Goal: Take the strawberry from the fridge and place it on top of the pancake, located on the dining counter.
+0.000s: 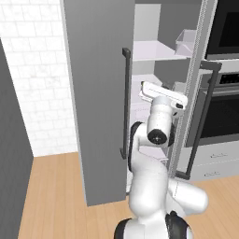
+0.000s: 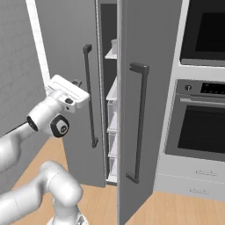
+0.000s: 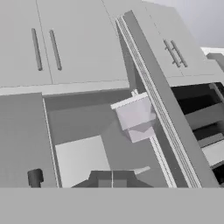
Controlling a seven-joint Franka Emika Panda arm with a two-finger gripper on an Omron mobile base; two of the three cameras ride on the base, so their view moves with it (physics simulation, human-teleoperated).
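The fridge [image 1: 100, 93] stands in front of me with only its right grey door swung out. Its left door carries a long dark handle [image 1: 126, 102], and its right door [image 2: 149, 101] has a handle of its own. White shelves [image 1: 156, 50] show in the gap between the doors. My gripper [image 3: 112, 178] is shut with nothing between its tips. It hovers at mid height in front of the opening, by the left door's handle [image 2: 90, 96]. In the hand view a clear bin [image 3: 136, 118] sits on a white shelf [image 3: 81, 159]. The strawberry, the pancake and the dining counter are out of view.
A black-fronted wall oven [image 2: 202, 127] stands right of the fridge, close behind the right door [image 1: 205, 116]. A white tiled wall [image 1: 37, 79] and a dark grey panel [image 1: 11, 163] close off the left. Wooden floor [image 1: 56, 196] lies below.
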